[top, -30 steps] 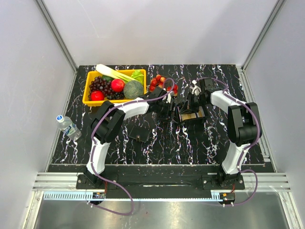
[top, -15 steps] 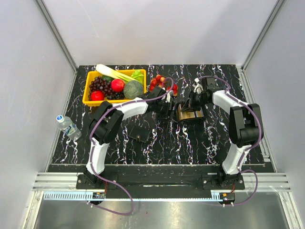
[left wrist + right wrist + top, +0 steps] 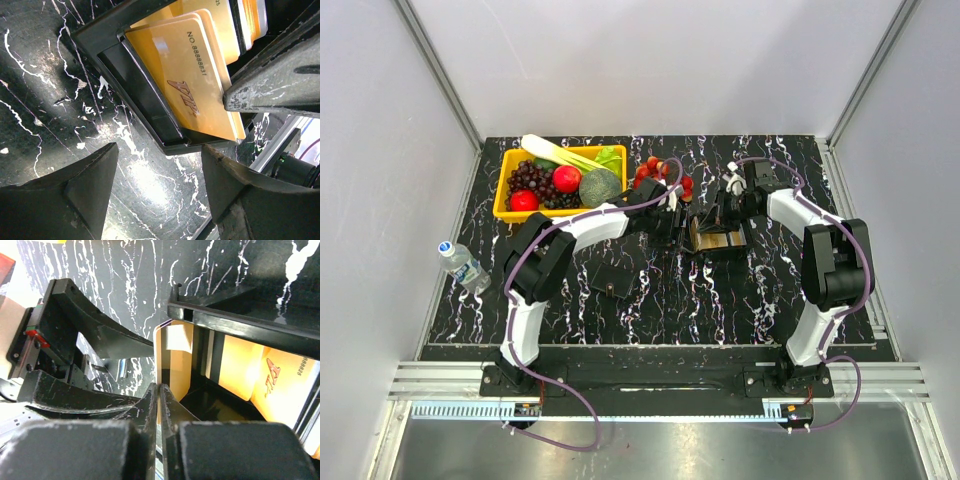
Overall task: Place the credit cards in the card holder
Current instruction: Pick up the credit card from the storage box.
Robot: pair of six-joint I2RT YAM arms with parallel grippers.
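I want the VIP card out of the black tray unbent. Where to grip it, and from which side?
Probably the end of the VIP card that juts past the rim of the black tray, pinched across its faces from that open side: it lies tilted, the tray's wall hugging one long edge.

The left arm (image 3: 528, 325) and the right arm (image 3: 812, 330) look alike: glossy white link shells joined by bulky black joint housings. A thin purple cable (image 3: 567, 398) loops out near each black base plate (image 3: 508, 378) and runs up along the links. Seen close, the left jaws are dark grey, wedge-shaped fingers (image 3: 75, 195) with a matte, grainy face. The right jaws are black, with pale scuffs worn along their edges.
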